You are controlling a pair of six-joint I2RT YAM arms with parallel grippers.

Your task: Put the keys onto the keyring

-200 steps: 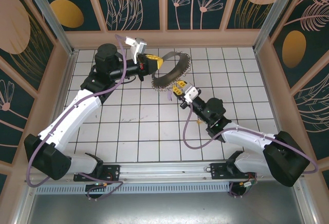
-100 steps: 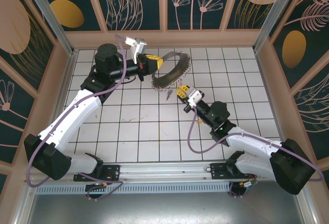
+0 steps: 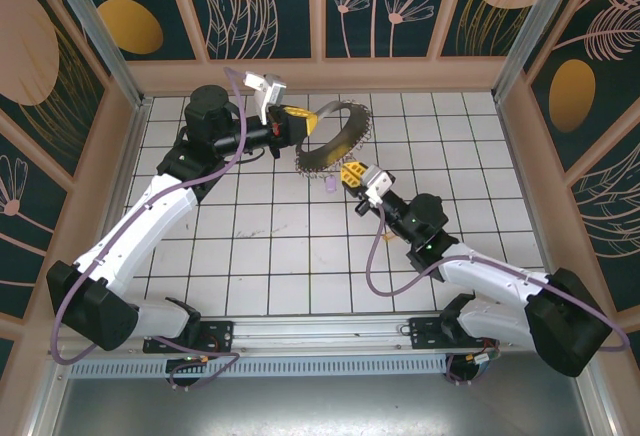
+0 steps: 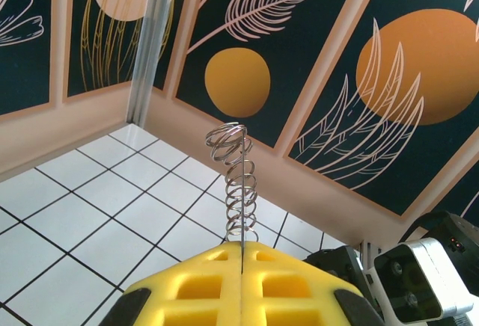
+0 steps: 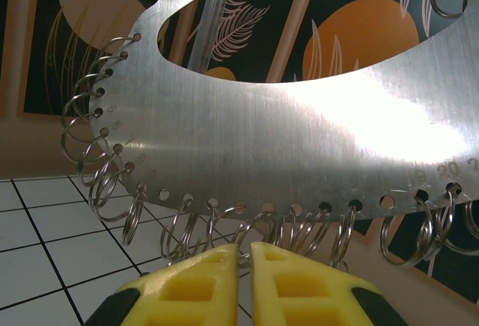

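The keyring [image 3: 352, 138] is a flat silver crescent plate with small wire split rings hanging from holes along its rim. It is held up above the tiles. My left gripper [image 3: 290, 119] is shut on its left end. In the left wrist view the plate [image 4: 241, 191] stands edge-on between the yellow fingers [image 4: 194, 288]. My right gripper [image 3: 348, 172] sits at the plate's lower edge [image 5: 299, 117]. Its jaws [image 5: 244, 250] are closed to a thin slit. A tiny pinkish thing [image 3: 329, 184], perhaps the keys, lies on the tile just left of it.
White tiled floor [image 3: 270, 256] ringed by a low wooden wall [image 3: 320, 76] and patterned panels. The left arm reaches up along the left side and the right arm comes in from the lower right. Both bases sit on the rail [image 3: 320, 334] at the near edge.
The right arm's elbow has swung to the right and its gripper has settled under the plate's lower rim, jaws narrowing. The left arm and the keyring have stayed still.
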